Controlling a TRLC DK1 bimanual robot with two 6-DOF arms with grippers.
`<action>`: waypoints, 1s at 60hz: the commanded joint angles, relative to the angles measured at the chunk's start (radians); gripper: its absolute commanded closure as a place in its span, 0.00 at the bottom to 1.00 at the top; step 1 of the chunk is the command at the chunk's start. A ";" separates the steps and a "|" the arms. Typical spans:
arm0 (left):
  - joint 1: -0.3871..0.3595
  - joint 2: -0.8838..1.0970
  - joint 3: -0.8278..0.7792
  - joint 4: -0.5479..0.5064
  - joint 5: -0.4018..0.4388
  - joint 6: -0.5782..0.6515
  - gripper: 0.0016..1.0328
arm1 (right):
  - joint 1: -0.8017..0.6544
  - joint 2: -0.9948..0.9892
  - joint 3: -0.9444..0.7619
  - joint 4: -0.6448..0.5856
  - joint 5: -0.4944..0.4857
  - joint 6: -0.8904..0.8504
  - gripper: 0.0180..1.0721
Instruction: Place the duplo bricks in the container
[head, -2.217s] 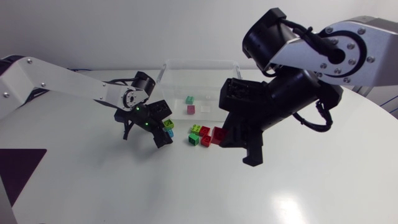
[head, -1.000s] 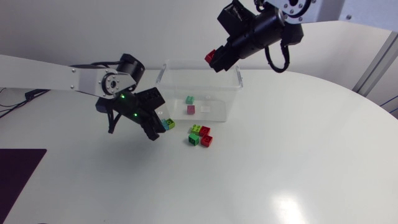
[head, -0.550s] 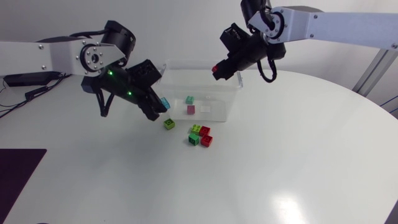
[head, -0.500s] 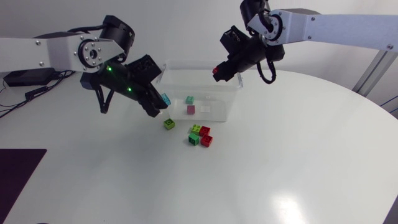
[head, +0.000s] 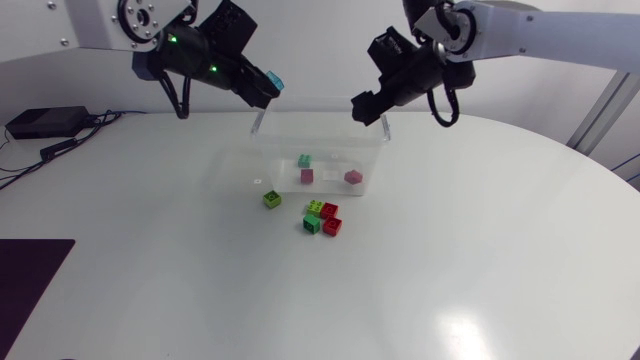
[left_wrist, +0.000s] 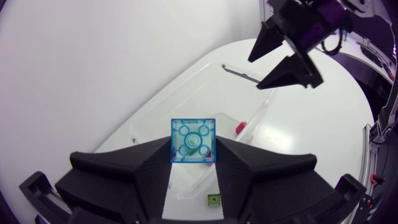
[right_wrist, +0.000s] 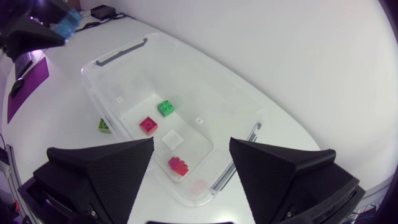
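Left wrist view: left gripper clamps a turquoise brick, sides hidden; right gripper spread wide, seemingly above the container.

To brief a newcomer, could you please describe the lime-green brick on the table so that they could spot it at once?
Find the clear container in the middle of the white table. Just outside its near left corner lies one lime-green brick. It sits alone, apart from the cluster of green and red bricks, and is yellower than the plain green one there.
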 joint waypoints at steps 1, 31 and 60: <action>0.002 0.094 0.059 0.005 0.008 -0.036 0.65 | -0.001 -0.089 -0.071 0.008 0.002 0.020 0.10; 0.004 0.316 0.246 0.043 -0.038 -0.094 0.28 | 0.161 -0.341 -0.500 0.049 -0.032 -0.017 0.10; 0.007 0.099 0.094 0.045 -0.044 -0.109 0.07 | 0.212 -0.174 -0.661 0.214 -0.084 -0.074 0.11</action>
